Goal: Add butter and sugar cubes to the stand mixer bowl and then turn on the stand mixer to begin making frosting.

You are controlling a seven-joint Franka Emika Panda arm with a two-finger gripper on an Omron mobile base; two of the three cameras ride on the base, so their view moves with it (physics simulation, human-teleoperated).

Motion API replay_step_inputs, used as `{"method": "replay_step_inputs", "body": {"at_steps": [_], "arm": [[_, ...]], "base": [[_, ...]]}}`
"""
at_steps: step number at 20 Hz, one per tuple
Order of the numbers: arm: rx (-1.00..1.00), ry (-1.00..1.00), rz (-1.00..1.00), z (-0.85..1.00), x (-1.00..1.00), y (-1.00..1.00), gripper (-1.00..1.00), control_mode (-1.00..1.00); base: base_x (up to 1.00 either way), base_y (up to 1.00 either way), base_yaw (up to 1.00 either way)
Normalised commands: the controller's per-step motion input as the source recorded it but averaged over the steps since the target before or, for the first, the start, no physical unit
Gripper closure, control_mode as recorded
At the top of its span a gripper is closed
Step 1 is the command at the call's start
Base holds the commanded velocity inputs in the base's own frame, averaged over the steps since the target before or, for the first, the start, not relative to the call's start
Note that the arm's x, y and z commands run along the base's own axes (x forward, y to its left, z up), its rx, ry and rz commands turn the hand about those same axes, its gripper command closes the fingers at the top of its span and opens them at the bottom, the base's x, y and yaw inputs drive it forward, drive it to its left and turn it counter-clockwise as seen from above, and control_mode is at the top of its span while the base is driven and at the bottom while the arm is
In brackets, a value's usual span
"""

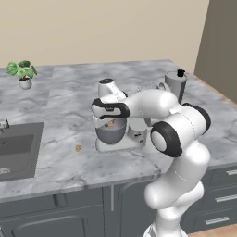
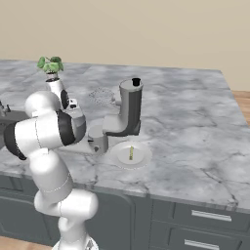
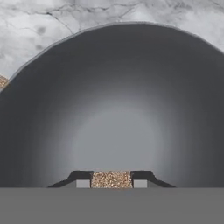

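Pinching one sugar cube (image 3: 111, 179) between its two fingertips (image 3: 83, 180), the gripper (image 3: 111, 180) is hovering directly over the mouth of the stand mixer bowl (image 3: 113, 109), and in the hand view the grainy tan block is sitting squarely between the dark pads with the bowl's bare grey bottom below it. From the left base view the cube is showing as a small orange speck just above the bowl, which is resting on the whitish base of the stand mixer (image 1: 173, 85). The second sugar cube (image 1: 78, 148) is lying on the marble counter (image 1: 60, 115) well to the left of the bowl, near the sink (image 1: 18, 152). The butter (image 2: 131, 153) is lying on the round white plate (image 2: 142, 160) beside the mixer. The cubes are probably handling as light, stiff and a bit crumbly, so a gentle squeeze across two flat faces is likely serving best. The butter is looking soft and slick; gripping across its narrow middle seems wisest, lightly enough not to dent it.
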Motion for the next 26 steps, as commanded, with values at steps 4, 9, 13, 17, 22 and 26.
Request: {"method": "replay_step_inputs", "body": {"at_steps": [4,9,13,17,22,26], "arm": [[0.0,0.0,0.0,0.0,0.01,0.0,-1.0,-1.0],[0.03,-0.07,0.0,0.4,-0.1,0.0,-1.0,-1.0],[0.05,-0.13,0.0,0.83,-0.5,0.04,-1.0,-1.0],[0.02,-0.09,0.0,0.61,-0.64,0.17,-1.0,-1.0],[0.0,-0.02,0.07,0.02,-0.72,0.56,-1.0,-1.0],[-0.01,0.0,0.14,0.0,-0.73,0.66,-1.0,-1.0]], "base": [[0.0,0.0,0.0],[0.0,0.0,0.0],[0.0,0.0,0.0],[0.0,0.0,0.0],[0.0,0.0,0.0],[0.0,0.0,0.0]]}}
